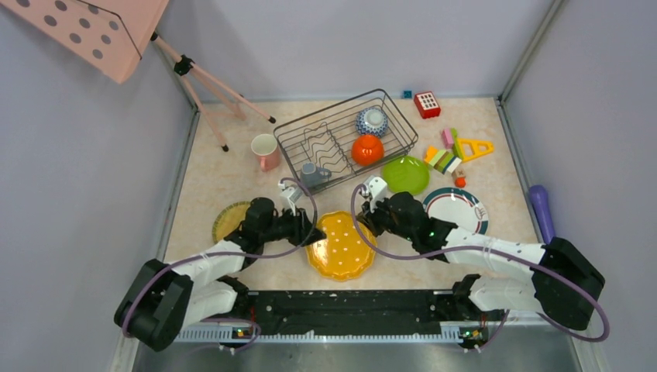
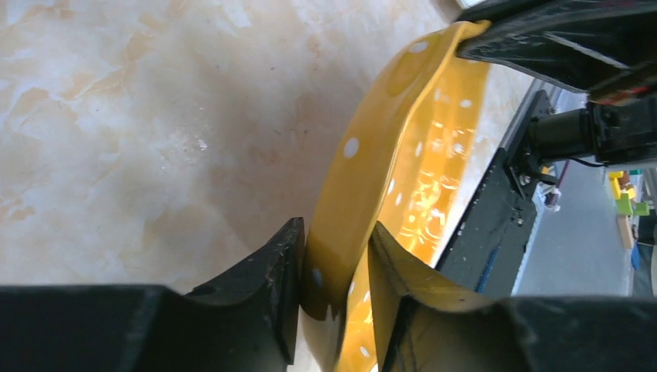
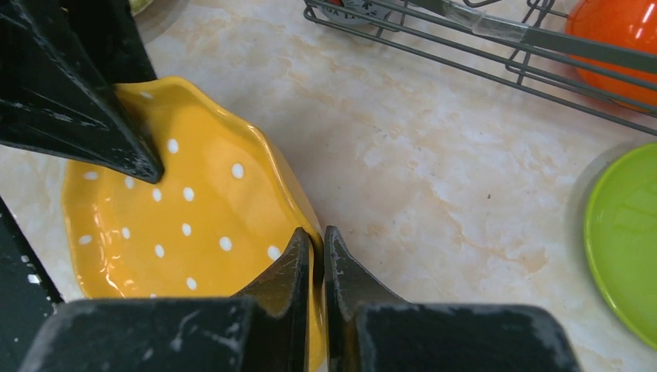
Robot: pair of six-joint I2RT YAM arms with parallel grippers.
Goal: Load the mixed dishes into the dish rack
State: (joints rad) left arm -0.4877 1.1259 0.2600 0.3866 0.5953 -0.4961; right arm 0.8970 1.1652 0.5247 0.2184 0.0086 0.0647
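A yellow scalloped plate with white dots lies between my two grippers at the front of the table. My left gripper is closing on its left rim, one finger on each side. My right gripper is shut on the plate's right rim. The dish rack holds a patterned bowl, an orange-red bowl and a grey mug. A pink mug, a lime green plate, a white green-rimmed plate and a second yellow plate rest on the table.
Coloured toy blocks and a red block lie at the back right. A purple cylinder lies by the right wall. A pink tripod stands at the back left. The arms' black base rail runs along the near edge.
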